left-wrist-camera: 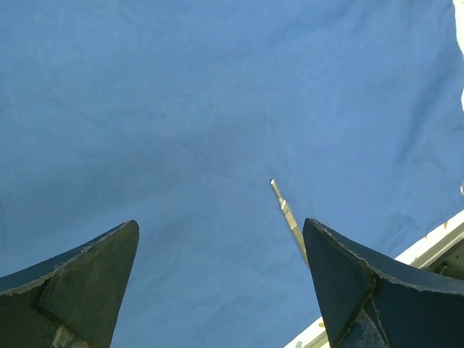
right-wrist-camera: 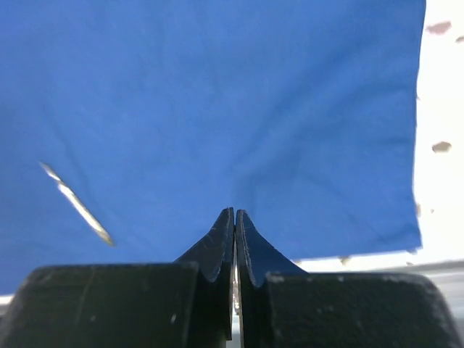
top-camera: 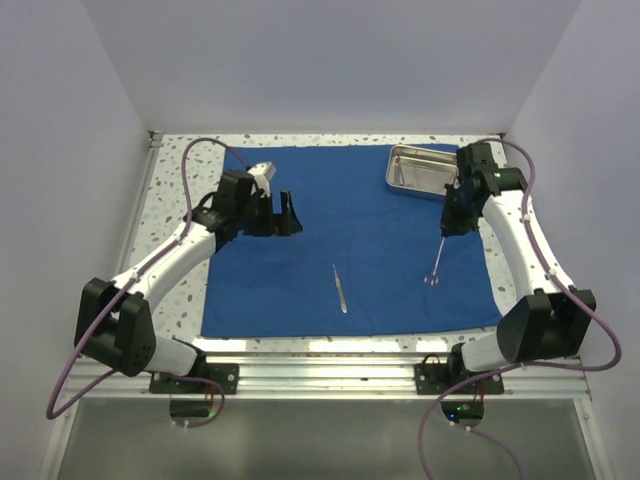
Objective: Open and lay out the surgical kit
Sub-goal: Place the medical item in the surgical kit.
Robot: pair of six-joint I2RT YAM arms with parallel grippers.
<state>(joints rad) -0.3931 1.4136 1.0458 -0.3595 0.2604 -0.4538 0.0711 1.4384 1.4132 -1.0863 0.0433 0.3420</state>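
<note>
The royal-blue cloth [top-camera: 350, 235] lies spread flat on the table. The small steel tray [top-camera: 420, 170] stands on its back right corner. A thin scalpel lies on the cloth near the front middle; it also shows in the left wrist view [left-wrist-camera: 288, 216] and the right wrist view [right-wrist-camera: 76, 204]. My right gripper [top-camera: 447, 228] is shut on the tip of the ring-handled forceps [top-camera: 437, 260], which hang down with the rings just above or on the cloth. In the right wrist view the gripper [right-wrist-camera: 234, 212] shows only a metal sliver between its jaws. My left gripper [top-camera: 283, 215] is open and empty over the cloth's left part [left-wrist-camera: 221, 225].
The speckled tabletop [top-camera: 175, 230] shows around the cloth. An aluminium rail [top-camera: 330, 350] runs along the near edge. White walls close in the left, right and back sides.
</note>
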